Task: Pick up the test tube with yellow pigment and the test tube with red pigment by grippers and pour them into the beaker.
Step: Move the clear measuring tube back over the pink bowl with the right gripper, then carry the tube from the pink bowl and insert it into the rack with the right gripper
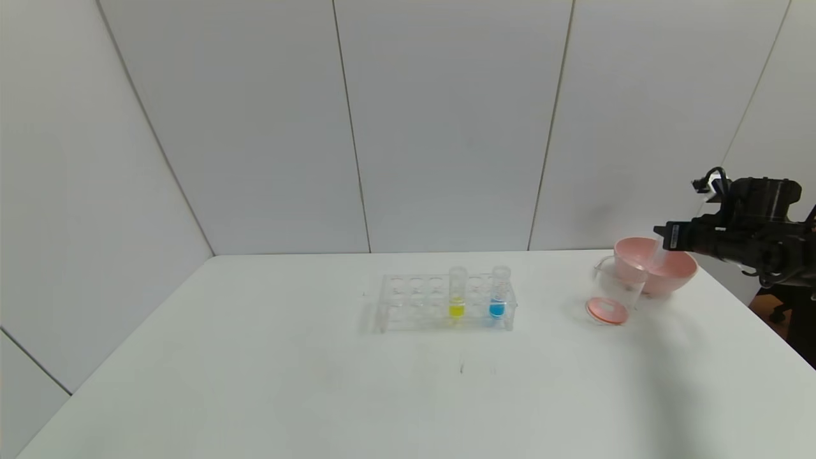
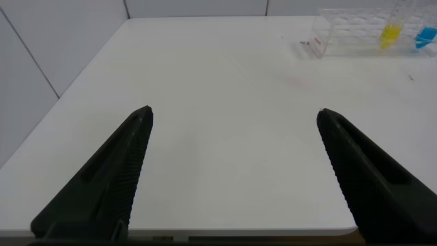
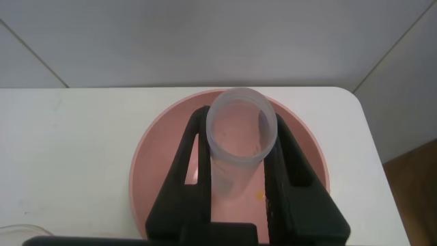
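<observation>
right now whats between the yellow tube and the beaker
In the head view, the blue tube stands between the yellow tube and the beaker; beyond it is bare table.

The right gripper (image 1: 663, 237) hid the lower part of the test tube (image 3: 239, 147) it clamped, so any pigment left inside could not be told. The beaker (image 3: 17, 234) was cut off by the right wrist view's edge, only a sliver of rim showing. The left gripper (image 2: 235, 119) stood outside the head view. The rack (image 2: 369, 31) and its yellow tube (image 2: 390, 33) ran off the left wrist view's edge.
</observation>
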